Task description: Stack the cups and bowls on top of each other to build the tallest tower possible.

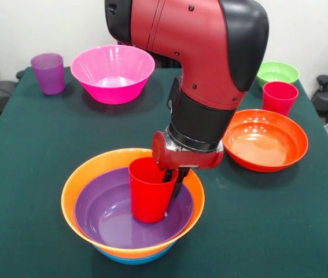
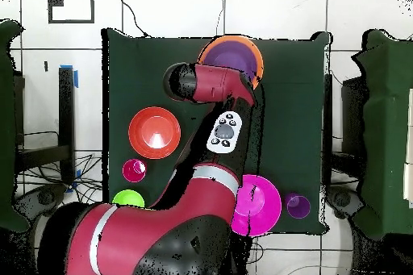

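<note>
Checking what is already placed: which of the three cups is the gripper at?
The red cup standing upright in the purple bowl, with the gripper at its rim. The other red cup and purple cup stand apart, untouched.

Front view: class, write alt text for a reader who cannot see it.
The gripper holds a red cup upright inside a purple bowl nested in orange and blue bowls. Behind, on the green table, stand a pink bowl, purple cup, red-orange bowl, another red cup and green bowl.

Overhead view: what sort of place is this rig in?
Probably a robot lab: a green-clothed table on a tiled floor, loose cables beside it, plastic bowls like the pink bowl as test props.
</note>
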`<action>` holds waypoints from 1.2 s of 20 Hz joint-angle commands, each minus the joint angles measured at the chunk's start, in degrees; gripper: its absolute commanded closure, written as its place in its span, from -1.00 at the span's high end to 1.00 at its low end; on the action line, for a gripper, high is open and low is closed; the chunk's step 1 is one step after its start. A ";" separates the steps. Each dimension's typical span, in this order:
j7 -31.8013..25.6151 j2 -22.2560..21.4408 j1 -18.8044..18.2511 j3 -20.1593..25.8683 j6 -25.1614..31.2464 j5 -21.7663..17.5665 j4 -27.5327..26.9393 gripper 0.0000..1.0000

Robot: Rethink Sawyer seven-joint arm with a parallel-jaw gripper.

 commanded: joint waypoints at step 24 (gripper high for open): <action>10.08 5.49 0.88 6.70 0.89 0.47 -1.26 -1.00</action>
